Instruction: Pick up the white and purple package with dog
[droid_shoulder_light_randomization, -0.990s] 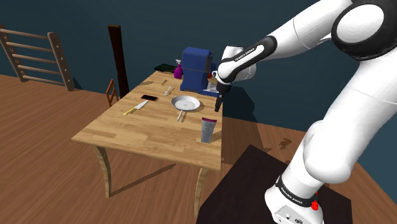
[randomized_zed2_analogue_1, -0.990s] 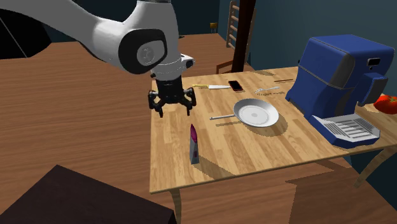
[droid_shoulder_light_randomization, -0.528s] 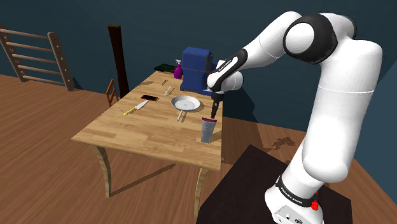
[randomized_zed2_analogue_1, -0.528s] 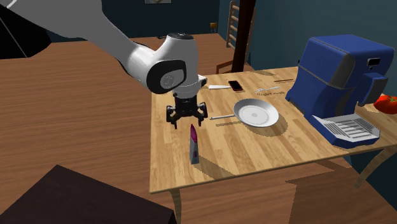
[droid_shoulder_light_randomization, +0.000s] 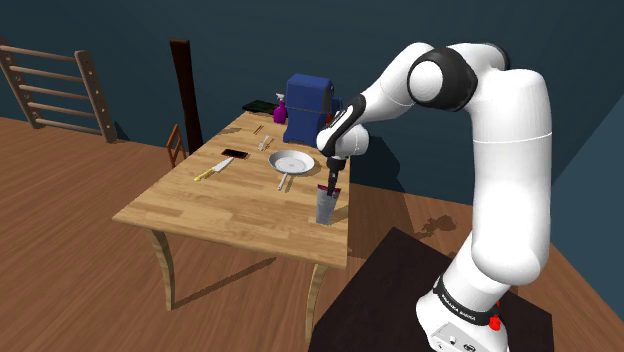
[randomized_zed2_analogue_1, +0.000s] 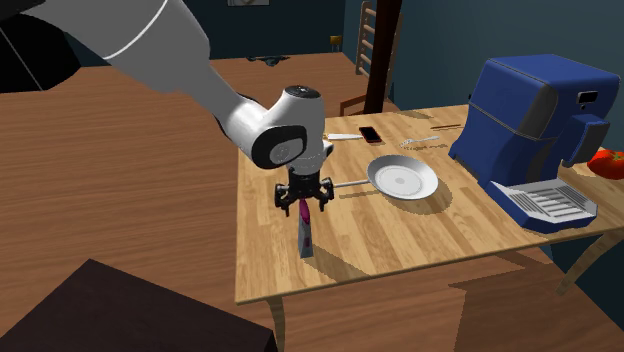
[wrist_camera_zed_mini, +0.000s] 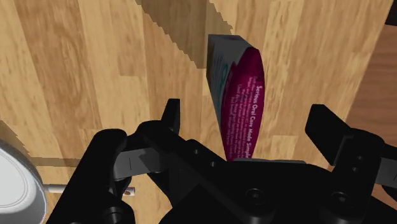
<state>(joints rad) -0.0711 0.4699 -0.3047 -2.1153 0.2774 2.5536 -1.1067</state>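
Note:
The package stands upright near the table's edge closest to the stand; it is grey-white with a purple top. In the second exterior view the package shows edge-on, its purple tip just under the hand. My gripper hangs straight down over it, open. In the wrist view the package lies between the two fingers, which stand apart on either side without touching it. My gripper straddles its purple top, and my gripper is level with that tip.
On the wooden table sit a white frying pan, a blue machine, a phone and a knife. The dark stand is close by. A ladder leans on the far wall.
The arm has swung toward the package and lowered; the open gripper, earlier above the table's edge beside the frying pan, now straddles the package's top.

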